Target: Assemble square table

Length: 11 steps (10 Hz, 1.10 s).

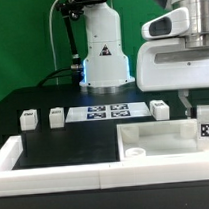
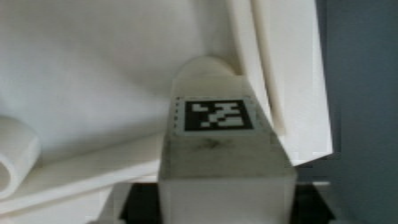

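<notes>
My gripper [image 1: 196,109], half closed, pinches a tagged white leg at the tabletop's corner, so dragging could twist it loose.

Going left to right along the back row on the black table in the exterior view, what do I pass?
small white plastic block leg → second white block leg → flat white marker board → third white block leg

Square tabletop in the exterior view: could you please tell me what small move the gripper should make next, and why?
Probably opening, to let go of the leg. The gripper appears closed on the tagged edge wall of the square tabletop, at one side only, so the slab could pivot or slip. The nearest leg is the one in the gripper, not yet attached.
</notes>
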Tool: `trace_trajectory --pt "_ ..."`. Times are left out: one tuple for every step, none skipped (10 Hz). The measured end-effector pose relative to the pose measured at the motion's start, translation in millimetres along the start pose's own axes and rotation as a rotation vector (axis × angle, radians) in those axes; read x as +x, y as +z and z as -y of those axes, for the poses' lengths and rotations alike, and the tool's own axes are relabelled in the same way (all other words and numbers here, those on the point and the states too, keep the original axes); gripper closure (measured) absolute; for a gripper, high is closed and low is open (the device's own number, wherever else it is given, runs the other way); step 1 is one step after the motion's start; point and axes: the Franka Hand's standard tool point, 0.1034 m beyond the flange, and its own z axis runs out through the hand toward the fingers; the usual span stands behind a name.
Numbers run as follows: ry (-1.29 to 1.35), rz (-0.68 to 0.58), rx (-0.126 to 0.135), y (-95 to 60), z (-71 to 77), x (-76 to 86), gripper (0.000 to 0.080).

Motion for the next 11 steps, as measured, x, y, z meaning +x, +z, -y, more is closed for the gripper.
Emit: trace_trajectory --pt "0.085 -0.003 -0.004 0.2 -1.9 0.0 0.0509" --pt "0.172 -0.008 -0.015 0.2 -7.1 0.8 0.0504" --pt "0.180 -0.007 -0.021 0.2 -9.8 1.5 0.0504" --pt "0.174 -0.007 -0.020 0.2 -9.7 1.5 0.0504" --pt "0.175 -0.007 -0.020 0.1 -9.5 1.3 0.0425" --pt "0.170 -0.007 -0.018 -1.0 -9.8 -1.2 0.0425" --pt "0.154 -0.003 -0.014 -5.5 -9.7 -5.3 0.0244" --pt "0.129 0.000 -0.008 -11.6 -10.5 -9.3 0.0169" --pt "0.052 -0.002 0.001 -19.2 -13.3 -13.9 0.0156" --pt "-0.014 -0.002 0.011 -28.4 -18.8 -22.8 0.0156" --pt "-0.055 0.002 0.016 -34.9 -26.4 -30.9 0.0156"
